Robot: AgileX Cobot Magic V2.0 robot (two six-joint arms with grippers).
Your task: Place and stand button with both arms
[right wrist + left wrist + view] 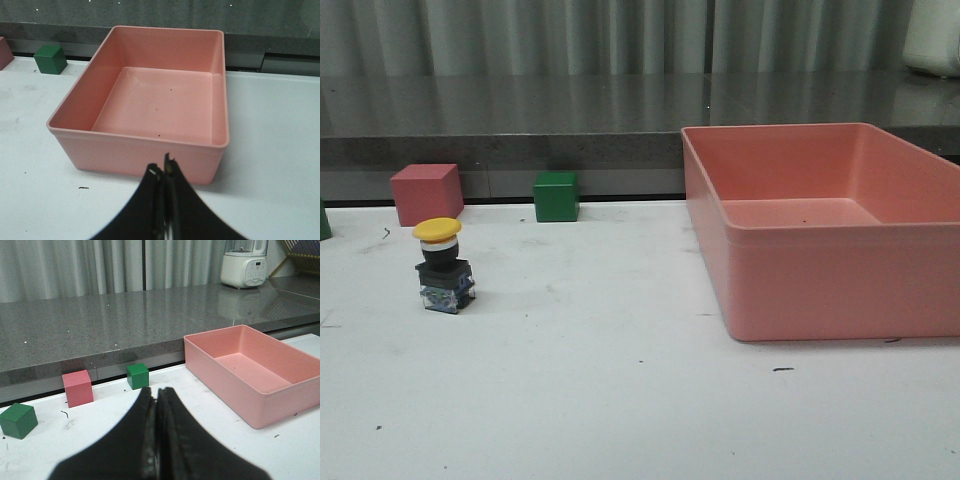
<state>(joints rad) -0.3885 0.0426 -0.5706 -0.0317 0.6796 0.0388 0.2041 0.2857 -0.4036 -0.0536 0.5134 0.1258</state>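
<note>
The button stands upright on the white table at the left in the front view, yellow cap on top, black collar and dark base with bluish contacts below. No arm shows in the front view. My left gripper is shut and empty above the table; the button is hidden from its view. My right gripper is shut and empty, just in front of the pink bin's near wall; the button is out of its view.
A large empty pink bin fills the right side, also in the left wrist view and right wrist view. A pink cube and green cube sit at the back edge. Another green cube lies far left.
</note>
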